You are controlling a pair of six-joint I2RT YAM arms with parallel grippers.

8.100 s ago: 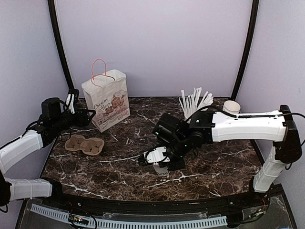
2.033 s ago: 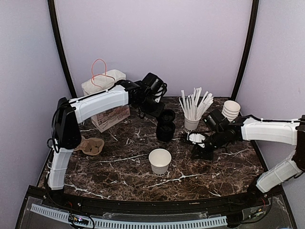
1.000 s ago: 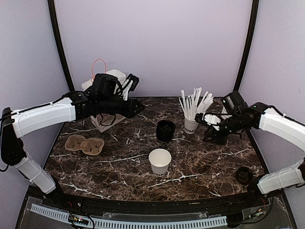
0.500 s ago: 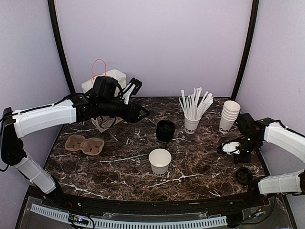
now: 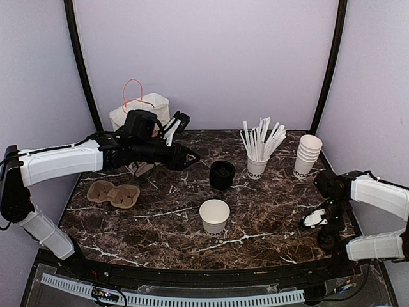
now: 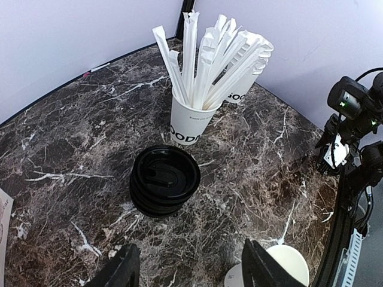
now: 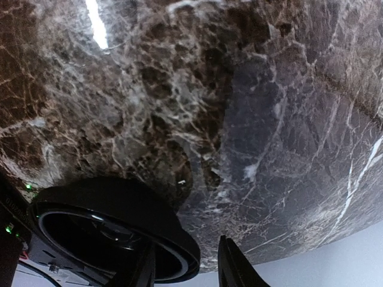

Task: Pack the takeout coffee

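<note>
Two hands in play, both empty. Left hand [image 6: 191, 272] hangs part open above the tabletop [image 6: 72, 149], just short of the stack of black lids [image 6: 164, 179], and the cup of white wrapped straws [image 6: 188, 122] stands right behind that stack. Takeout coffee cup [image 5: 215, 215] stands upright mid-tabletop, nearer the arms than the stack: white, dark lettering low down, no lid on it. Over at the right edge, right hand [image 7: 185, 245] is low over the marble, fingers partly apart, gripping nothing, with a single black lid [image 7: 108, 227] lying just beside it. Stack of lidless cups [image 5: 308, 155], paper bag [image 5: 142, 115] and pulp cup carrier [image 5: 114, 193] sit further out.
</note>
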